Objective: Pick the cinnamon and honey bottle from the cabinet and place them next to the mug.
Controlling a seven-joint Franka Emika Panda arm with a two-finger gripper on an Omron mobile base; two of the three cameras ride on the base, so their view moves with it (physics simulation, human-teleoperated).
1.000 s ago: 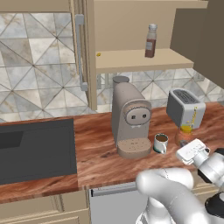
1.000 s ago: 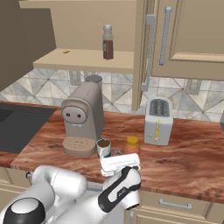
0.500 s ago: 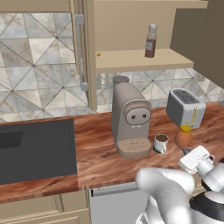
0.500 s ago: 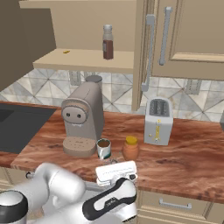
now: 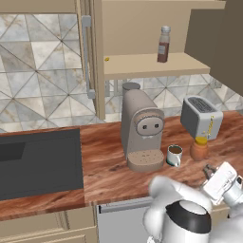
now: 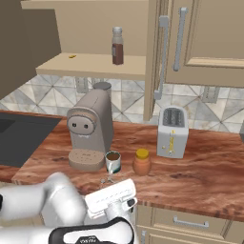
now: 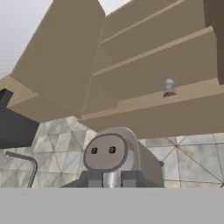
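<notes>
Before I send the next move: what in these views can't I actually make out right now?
- Gripper: too small in both base views to tell whether the jaws are open or shut.
- Mug: handle unseen in hand view, out of frame.
- Cinnamon: tiny and blurred in hand view; contents unreadable.
- Cabinet: top cut off by the left base view's edge.
- Honey bottle: unseen in hand view.

Beige coffee machine (image 5: 141,130) stands left of toaster (image 5: 201,117).
</notes>
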